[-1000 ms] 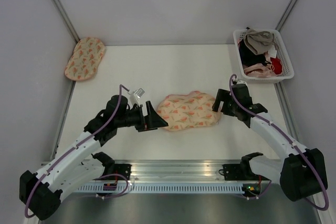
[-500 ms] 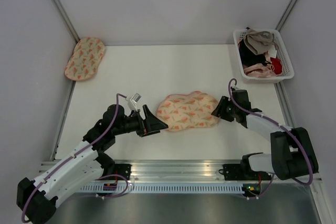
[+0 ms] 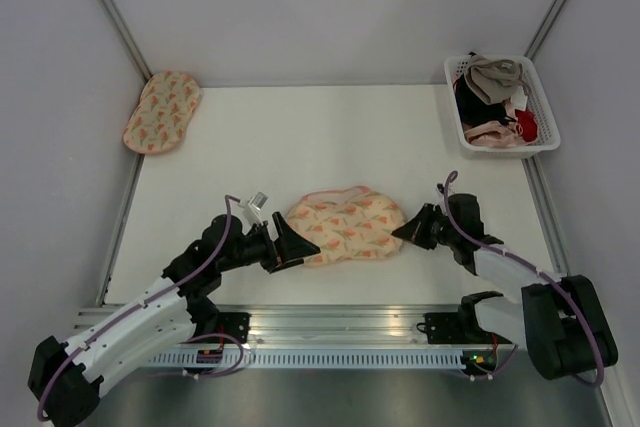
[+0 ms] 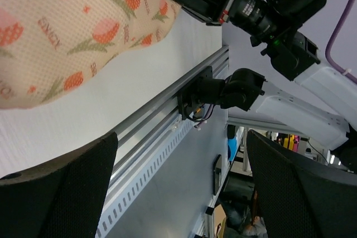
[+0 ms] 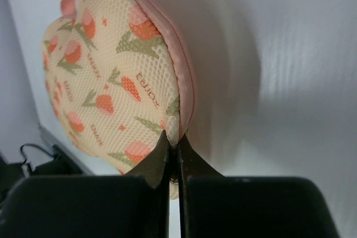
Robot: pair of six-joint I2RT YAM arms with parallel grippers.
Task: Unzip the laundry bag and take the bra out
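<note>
Far left first: at 10 o'clock on the white table [image 3: 330, 137] there's a second oval peach printed pouch [image 3: 162, 110], well apart from everything, so ignore it. The left gripper [image 3: 293, 239] has its jaws spread wide right at the 9 o'clock end of the cream-peach oval mesh laundry bag with the orange-red flower print and pink zip edge [image 3: 345, 225]. That bag lies flat toward the table's 6 o'clock edge, between the two arms. The right gripper [image 5: 173, 144] is pinched tight on the pink edge at the bag's 3 o'clock end. The zip looks closed and I can't see the bra anywhere, so presumably it's inside. My worry: I can't tell if that pinch has the zip pull or just seam fabric. If it's fabric, pulling will only drag the whole bag, since nothing pins the other end yet. It's also a thin bite, so it could slip off. And if the left one clamps over the zip track, the slider could jam. The white plastic basket [image 3: 545, 112] of clothes at 2 o'clock is well clear.
</note>
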